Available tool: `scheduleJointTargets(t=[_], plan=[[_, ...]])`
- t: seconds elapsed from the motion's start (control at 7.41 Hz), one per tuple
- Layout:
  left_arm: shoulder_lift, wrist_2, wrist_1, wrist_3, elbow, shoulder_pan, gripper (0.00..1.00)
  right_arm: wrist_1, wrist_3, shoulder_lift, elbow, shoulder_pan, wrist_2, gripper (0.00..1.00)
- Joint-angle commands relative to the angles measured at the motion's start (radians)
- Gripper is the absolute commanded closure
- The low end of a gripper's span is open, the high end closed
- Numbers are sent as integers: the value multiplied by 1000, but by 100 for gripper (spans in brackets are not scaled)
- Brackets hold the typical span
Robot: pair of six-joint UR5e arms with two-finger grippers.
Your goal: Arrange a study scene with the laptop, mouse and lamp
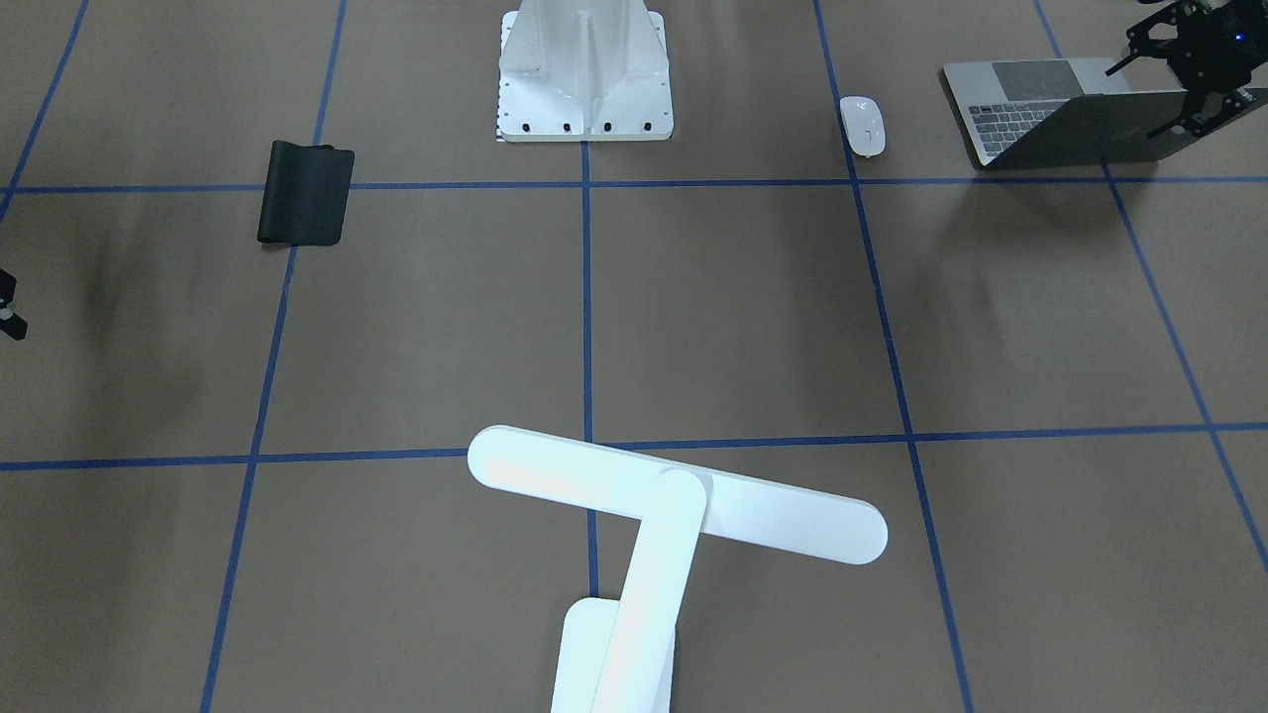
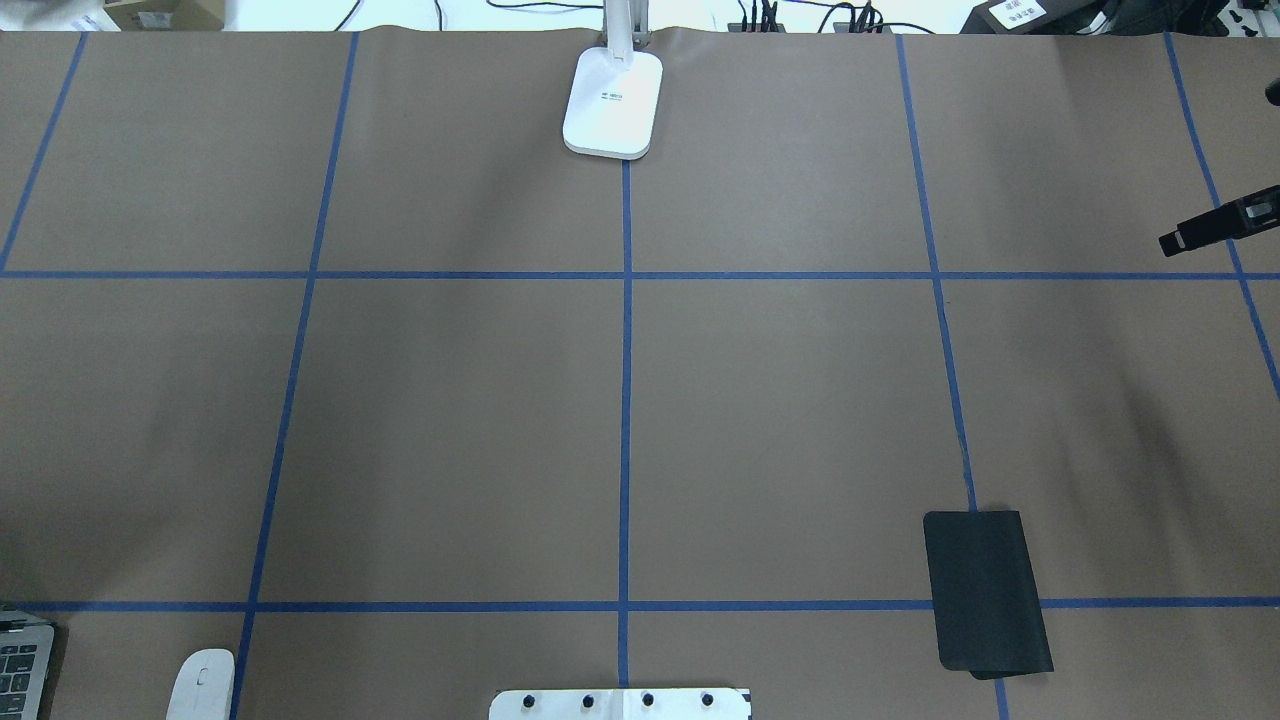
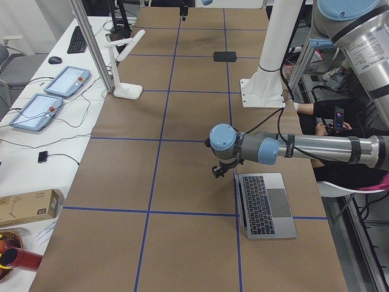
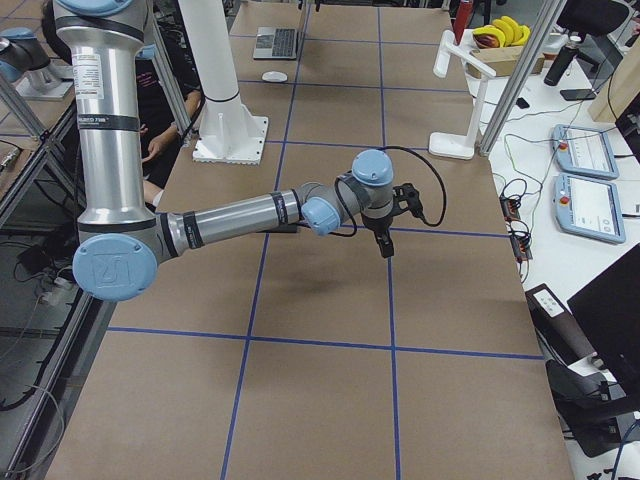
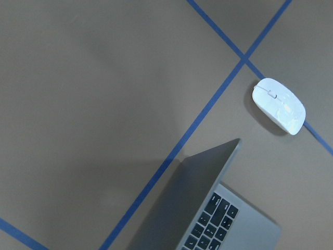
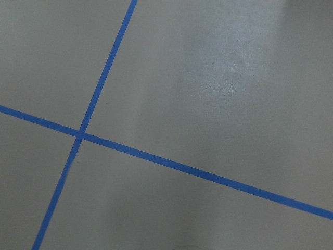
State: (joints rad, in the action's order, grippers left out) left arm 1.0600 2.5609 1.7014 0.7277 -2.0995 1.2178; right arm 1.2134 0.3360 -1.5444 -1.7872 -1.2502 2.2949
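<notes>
The laptop [image 1: 1040, 109] stands open at the table's near-left corner, and it also shows in the left wrist view [image 5: 208, 208]. My left gripper [image 1: 1159, 84] hovers by the top edge of its screen, fingers spread, holding nothing. The white mouse [image 1: 862, 124] lies beside the laptop on the brown table, and it also shows in the left wrist view [image 5: 279, 105]. The lamp [image 1: 674, 490] stands upright at the far edge on its base [image 2: 612, 100]. My right gripper [image 2: 1215, 225] hangs over bare table at the far right, fingers spread and empty.
A flat black pad [image 2: 985, 590] lies near right. The white ribbed pedestal [image 1: 584, 69] stands at the near centre edge. Blue tape lines grid the brown table [image 2: 780, 430]. An operator sits behind the robot in the side views.
</notes>
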Motion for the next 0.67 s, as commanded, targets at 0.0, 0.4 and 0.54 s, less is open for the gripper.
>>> scheduleJointTargets(t=[0.0, 0.4, 0.54], plan=[[2, -16, 0, 4, 1, -67, 1, 0, 0, 3, 2, 0, 0, 0], [2, -98, 0, 120, -4, -101, 6, 0, 0, 1, 5, 0, 0, 0], [-2, -100, 1, 166, -5, -104, 7, 0, 0, 1, 5, 0, -2, 0]])
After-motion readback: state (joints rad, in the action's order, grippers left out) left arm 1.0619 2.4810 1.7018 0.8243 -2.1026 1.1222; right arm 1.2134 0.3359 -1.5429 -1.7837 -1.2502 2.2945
